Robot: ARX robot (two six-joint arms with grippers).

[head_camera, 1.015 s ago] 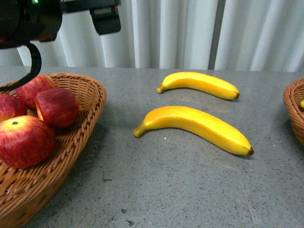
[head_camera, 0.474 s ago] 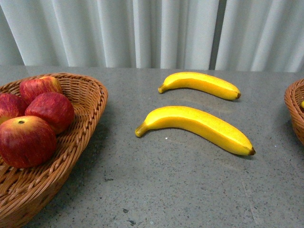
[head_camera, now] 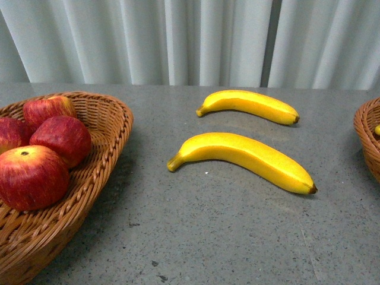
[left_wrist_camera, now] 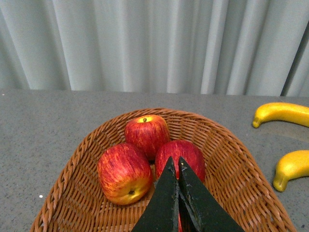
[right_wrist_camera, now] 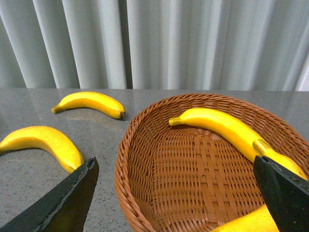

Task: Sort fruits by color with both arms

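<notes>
1. Left gripper (left_wrist_camera: 176, 162) fingers are pressed together, tips over the left basket (left_wrist_camera: 231, 145), close above the red apples (left_wrist_camera: 147, 135); you cannot tell whether they touch the nearest one.
2. Your right gripper (right_wrist_camera: 175, 164) is spread wide over the right basket (right_wrist_camera: 145, 145), where yellow bananas (right_wrist_camera: 217, 123) lie between its fingers.
3. On the grey table (head_camera: 237, 237) between the baskets you have a near banana (head_camera: 243, 157) and a far banana (head_camera: 249, 104), apart from both grippers.

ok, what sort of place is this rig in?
Likely a lab demo bench, not a home: plain white pleated curtain backdrop, grey speckled tabletop, and only staged props: long yellow bananas and a brown woven wicker basket of round red apples.
</notes>
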